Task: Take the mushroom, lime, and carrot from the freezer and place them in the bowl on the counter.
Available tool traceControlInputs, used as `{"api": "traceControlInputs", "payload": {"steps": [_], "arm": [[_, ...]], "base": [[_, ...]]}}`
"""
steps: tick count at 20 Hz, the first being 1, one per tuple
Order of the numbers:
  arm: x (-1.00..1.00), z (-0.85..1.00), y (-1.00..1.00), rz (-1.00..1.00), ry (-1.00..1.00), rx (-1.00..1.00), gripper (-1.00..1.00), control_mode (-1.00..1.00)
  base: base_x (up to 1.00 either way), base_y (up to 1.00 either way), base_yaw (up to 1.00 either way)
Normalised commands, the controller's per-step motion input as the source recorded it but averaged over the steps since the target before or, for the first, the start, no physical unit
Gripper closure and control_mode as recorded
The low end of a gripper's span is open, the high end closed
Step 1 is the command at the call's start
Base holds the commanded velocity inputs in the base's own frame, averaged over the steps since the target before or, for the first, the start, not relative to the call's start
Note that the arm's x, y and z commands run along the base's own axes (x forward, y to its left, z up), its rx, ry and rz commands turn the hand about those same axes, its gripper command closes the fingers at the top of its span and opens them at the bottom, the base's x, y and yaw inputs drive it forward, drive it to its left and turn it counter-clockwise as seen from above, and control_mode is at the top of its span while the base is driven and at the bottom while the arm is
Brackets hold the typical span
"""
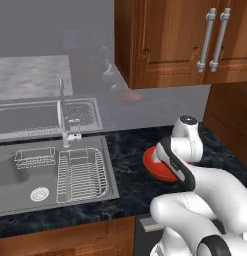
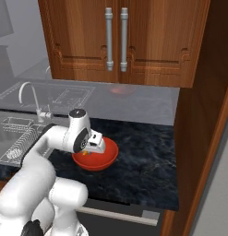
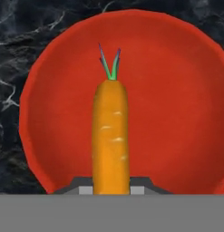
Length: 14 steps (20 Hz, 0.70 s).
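Hand view, item: gripper clamping carrot, which is hanging over bowl on counter, tuft pointing to 12 o'clock. Advice: release centred, low, avoiding the rim.

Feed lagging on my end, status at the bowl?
Hand shut on carrot, over the bowl. Carrot not yet released. No mushroom or lime seen in the bowl. Nothing in the way on the counter.

The orange carrot, green tuft pointing away, is hanging over the glossy red-orange bowl, which is sitting on the dark marbled counter.
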Motion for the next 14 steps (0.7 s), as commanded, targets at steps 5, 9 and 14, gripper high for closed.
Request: {"api": "traceControlInputs", "payload": {"steps": [5, 9, 14], "arm": [[0.3, -0.47, -0.03, 0.0, 0.09, 0.01, 1.0, -1.0], [0.26, -0.41, -0.04, 0.0, 0.06, 0.01, 1.0, -1.0], [0.18, -0.37, 0.0, 0.0, 0.03, 0.0, 1.0, -1.0]], "base": [[0.0, 0.0, 0.0], [0.0, 0.0, 0.0], [0.0, 0.0, 0.0]]}}
